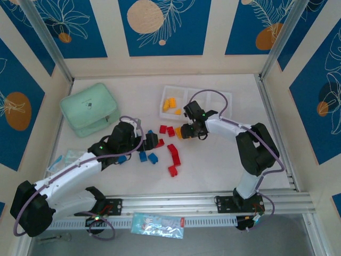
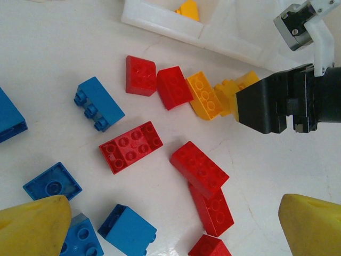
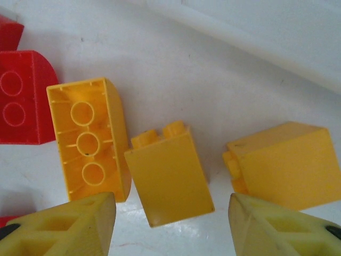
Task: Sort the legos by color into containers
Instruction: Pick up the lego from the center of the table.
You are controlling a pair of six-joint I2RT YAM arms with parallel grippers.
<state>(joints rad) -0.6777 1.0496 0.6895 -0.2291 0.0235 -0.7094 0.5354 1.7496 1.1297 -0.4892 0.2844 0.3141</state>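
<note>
Loose legos lie in front of the white tray (image 1: 213,95): red bricks (image 1: 173,154), blue bricks (image 1: 149,157) and yellow ones (image 1: 178,132). Several yellow bricks (image 1: 169,104) sit in the tray's left compartment. My right gripper (image 3: 173,229) is open low over the table, its fingertips on either side of a yellow brick (image 3: 168,178) lying on its side, with gaps on both sides. Another yellow brick (image 3: 88,138) lies studs-down to its left, and a third (image 3: 282,165) to its right. My left gripper (image 2: 173,226) hangs open above red bricks (image 2: 200,168) and blue bricks (image 2: 128,232).
A mint-green lidded box (image 1: 89,108) stands at the back left. The tray's wall (image 3: 256,32) runs just beyond the yellow bricks. The right gripper's black body (image 2: 287,101) is close to the left gripper's view. Plastic bags (image 1: 157,224) lie near the front rail.
</note>
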